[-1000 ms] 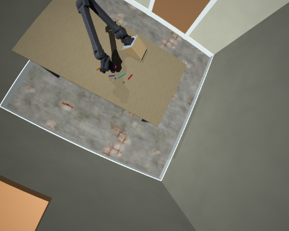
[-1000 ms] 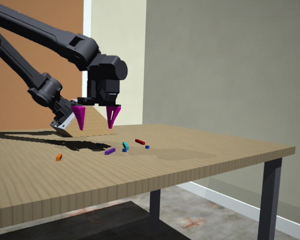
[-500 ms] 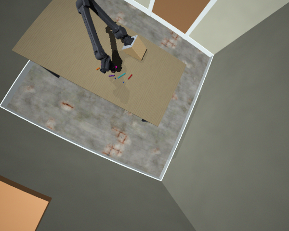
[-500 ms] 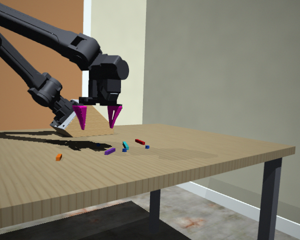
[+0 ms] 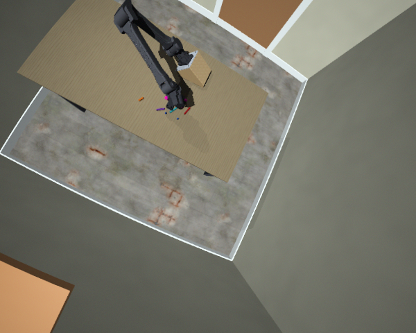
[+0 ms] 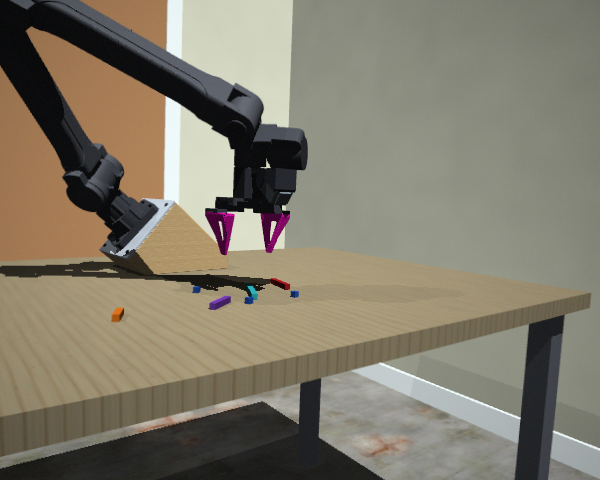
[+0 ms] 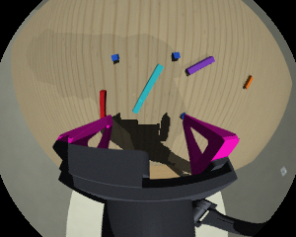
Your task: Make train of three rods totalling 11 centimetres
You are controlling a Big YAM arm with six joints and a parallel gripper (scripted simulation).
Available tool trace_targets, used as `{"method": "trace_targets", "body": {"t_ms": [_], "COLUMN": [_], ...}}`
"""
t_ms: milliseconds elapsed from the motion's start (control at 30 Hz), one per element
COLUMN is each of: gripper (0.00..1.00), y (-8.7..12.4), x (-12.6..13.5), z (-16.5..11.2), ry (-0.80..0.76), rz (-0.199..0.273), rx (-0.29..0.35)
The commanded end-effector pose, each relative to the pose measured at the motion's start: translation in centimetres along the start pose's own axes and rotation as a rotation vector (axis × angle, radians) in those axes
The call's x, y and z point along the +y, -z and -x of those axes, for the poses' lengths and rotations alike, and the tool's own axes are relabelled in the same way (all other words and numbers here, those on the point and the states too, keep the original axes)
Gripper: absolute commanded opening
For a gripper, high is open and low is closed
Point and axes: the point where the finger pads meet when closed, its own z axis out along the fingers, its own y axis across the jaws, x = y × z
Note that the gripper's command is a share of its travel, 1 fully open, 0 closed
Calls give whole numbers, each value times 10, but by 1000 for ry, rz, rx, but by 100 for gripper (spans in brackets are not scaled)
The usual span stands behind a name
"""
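Hovering spread wide and empty, the gripper (image 6: 247, 251) is hanging above the turquoise rod (image 7: 148, 87) lying flat on the table (image 6: 341, 330), likely light, stiff, best pinched mid-length.

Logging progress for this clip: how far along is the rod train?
Nothing is done: the turquoise rod, red rod, purple rod, orange rod and blue cubes lie scattered, none joined. The pincer hangs open and empty above them. Picking and aligning three rods remains.
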Motion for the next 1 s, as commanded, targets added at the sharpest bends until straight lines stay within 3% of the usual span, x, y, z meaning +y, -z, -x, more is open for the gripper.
{"method": "trace_targets", "body": {"t_ms": [0,133,233,967], "gripper": [100,100,100,100], "y": [11,10,1,2], "x": [-10,3,-4,-3], "z": [21,9,10,10], "ry": [-101,-49,-71,-66], "rz": [28,13,10,11], "rx": [-29,-31,-6,-8]}}
